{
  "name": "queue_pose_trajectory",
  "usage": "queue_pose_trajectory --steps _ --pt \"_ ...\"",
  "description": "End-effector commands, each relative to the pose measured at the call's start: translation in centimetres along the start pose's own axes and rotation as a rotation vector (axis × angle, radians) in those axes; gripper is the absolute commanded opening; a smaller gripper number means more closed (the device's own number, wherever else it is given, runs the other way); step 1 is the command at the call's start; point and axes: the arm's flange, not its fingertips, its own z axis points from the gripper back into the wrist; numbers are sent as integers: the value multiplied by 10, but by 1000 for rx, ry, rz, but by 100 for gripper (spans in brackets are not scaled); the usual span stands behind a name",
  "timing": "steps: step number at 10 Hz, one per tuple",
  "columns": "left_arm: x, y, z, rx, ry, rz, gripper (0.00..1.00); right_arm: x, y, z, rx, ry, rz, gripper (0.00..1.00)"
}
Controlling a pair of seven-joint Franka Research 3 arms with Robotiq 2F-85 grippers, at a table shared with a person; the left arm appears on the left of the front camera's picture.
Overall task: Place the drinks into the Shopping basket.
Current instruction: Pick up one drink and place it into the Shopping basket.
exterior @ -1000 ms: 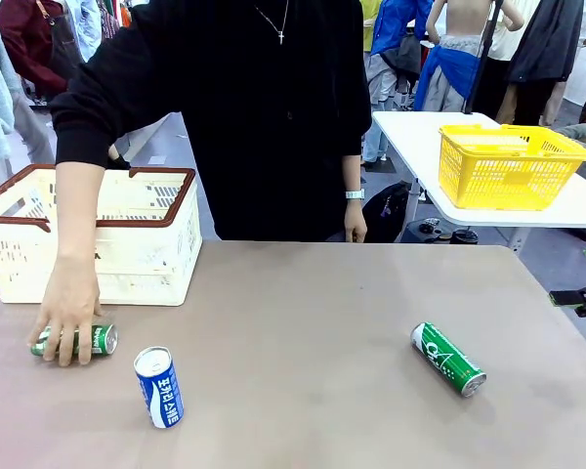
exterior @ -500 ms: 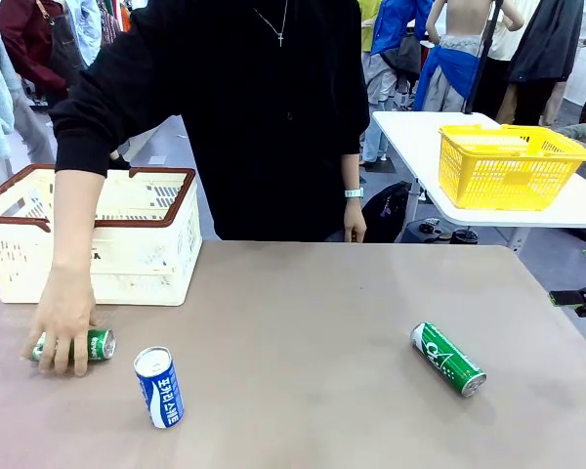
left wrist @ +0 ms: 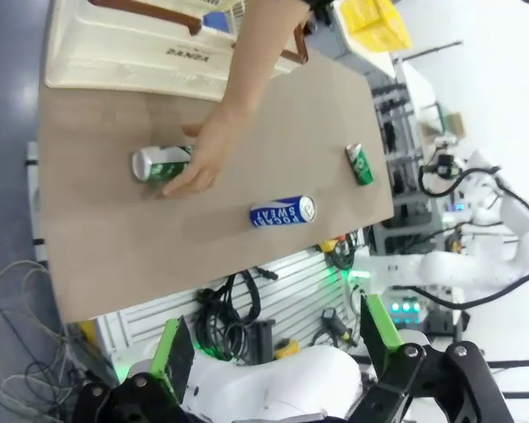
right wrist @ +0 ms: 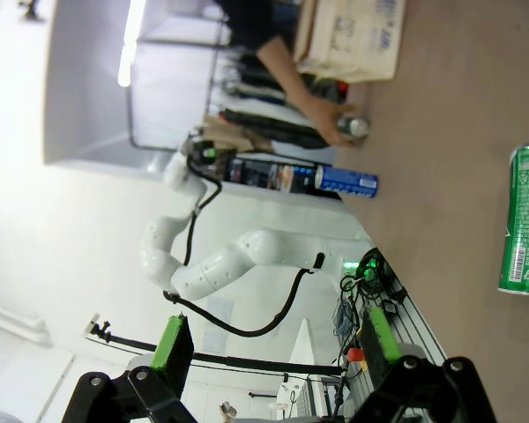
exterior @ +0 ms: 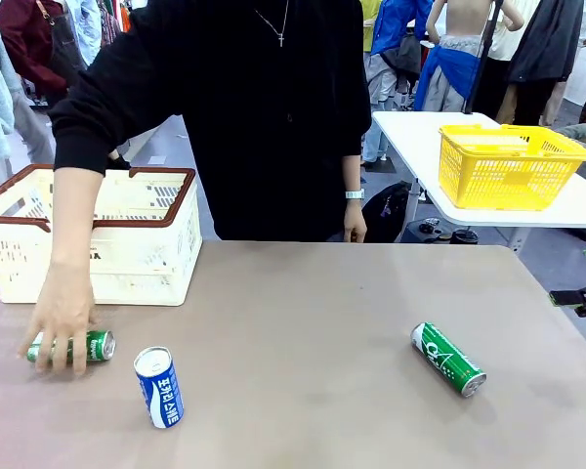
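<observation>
Two drinks lie on their sides and one stands upright on the brown table. A person's hand [exterior: 61, 318] rests on a green can [exterior: 93, 345] at the left, just in front of the cream Shopping basket [exterior: 142, 259]. A blue and white can [exterior: 159, 387] stands to the right of that hand. Another green can [exterior: 448, 359] lies alone at the right. In the left wrist view my left gripper [left wrist: 278, 339] is open, high above the table, off its near edge, with the blue can [left wrist: 283, 212] far below. My right gripper [right wrist: 275, 348] is open, well away from the green can [right wrist: 525, 220].
The person stands at the table's far edge, one arm reaching down in front of the basket. A yellow mesh basket [exterior: 508, 164] sits on a separate white table at the back right. A wide stretch of bare tabletop separates the blue can from the right green can.
The person's hand has shifted slightly left on the green can, nudging it a little. The other cans and the basket have not moved.
</observation>
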Motion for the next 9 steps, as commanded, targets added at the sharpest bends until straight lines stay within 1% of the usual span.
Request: queue_pose_trajectory --steps 1,2,3,5,7,8,9 --pt "5 -5 -5 28 20 -7 100 1 6 1 -2 9 -19 100" --pt "-1 -4 12 25 -26 7 100 1 6 1 -2 9 -19 100" --pt "-7 -1 22 25 -51 19 100 1 6 1 -2 9 -19 100" --pt "-38 8 48 -28 -145 30 100 1 6 1 -2 9 -19 100" --pt "-52 10 47 -32 -167 34 100 1 6 1 -2 9 -19 100" --pt "-52 -12 36 -37 -149 -36 100 1 6 1 -2 9 -19 100" --pt "-45 -51 17 -25 -121 -91 100 1 6 1 -2 9 -19 100"
